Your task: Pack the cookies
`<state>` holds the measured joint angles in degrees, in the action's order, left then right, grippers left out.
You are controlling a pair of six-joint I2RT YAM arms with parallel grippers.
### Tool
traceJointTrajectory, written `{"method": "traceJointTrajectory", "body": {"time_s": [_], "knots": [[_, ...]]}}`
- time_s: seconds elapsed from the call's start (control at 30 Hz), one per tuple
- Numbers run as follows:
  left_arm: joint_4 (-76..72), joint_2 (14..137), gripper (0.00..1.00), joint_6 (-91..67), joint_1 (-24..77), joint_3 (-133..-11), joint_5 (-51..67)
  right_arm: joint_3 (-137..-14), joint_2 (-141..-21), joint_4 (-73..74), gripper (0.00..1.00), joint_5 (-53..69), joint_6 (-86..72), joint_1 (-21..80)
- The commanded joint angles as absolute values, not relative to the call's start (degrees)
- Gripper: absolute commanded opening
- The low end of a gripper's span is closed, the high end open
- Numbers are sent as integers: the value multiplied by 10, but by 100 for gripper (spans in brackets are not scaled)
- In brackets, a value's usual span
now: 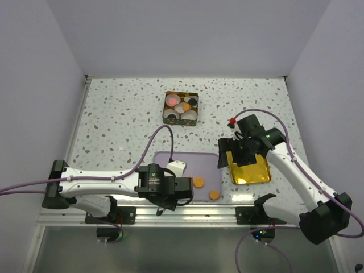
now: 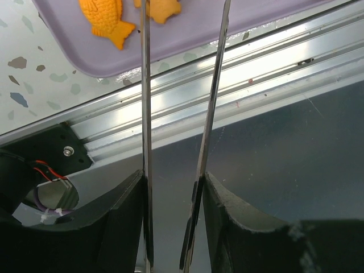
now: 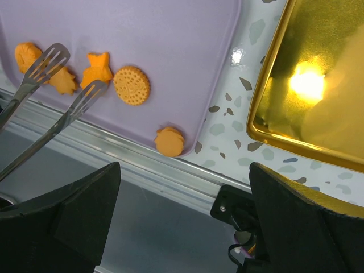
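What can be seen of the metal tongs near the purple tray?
The tongs are thin shiny metal: two long flat arms, each ending in a slotted spatula tip. The left pincer holds both arms between its dark fingers. The tips stand apart, above the near edge of the purple tray. One tip overlaps a tan cookie and the other ends beside the star cookie; contact cannot be told.

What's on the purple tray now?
On the tray: a round cookie, a star cookie, a third cookie at the near rim, and a fish cookie crossed by the tongs. From above, the left arm covers some.
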<state>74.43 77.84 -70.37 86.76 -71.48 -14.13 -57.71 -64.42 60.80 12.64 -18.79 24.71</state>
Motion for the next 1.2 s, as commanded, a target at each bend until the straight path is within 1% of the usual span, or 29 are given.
{"method": "traceJointTrajectory", "body": {"time_s": [0.0,0.2,0.43,0.5,0.63,0.83,0.97,1.17], "knots": [[755,782,47,-698,870,-717,-139,-575,-639,598,99,137,-178,250],[755,794,42,-687,870,-722,-138,-576,-639,599,99,135,-178,250],[754,804,42,-673,870,-717,-134,-576,-640,597,99,135,-178,250],[754,808,39,-671,870,-718,-138,-576,-642,598,99,135,-178,250],[754,808,40,-663,861,-736,-154,-581,-643,601,99,131,-178,250],[754,794,39,-582,783,-774,-170,-590,-640,613,99,124,-176,251],[754,802,39,-513,724,-825,-185,-592,-630,623,99,120,-178,250],[739,829,39,-407,606,-895,-195,-595,-608,640,99,112,-190,250]]}}
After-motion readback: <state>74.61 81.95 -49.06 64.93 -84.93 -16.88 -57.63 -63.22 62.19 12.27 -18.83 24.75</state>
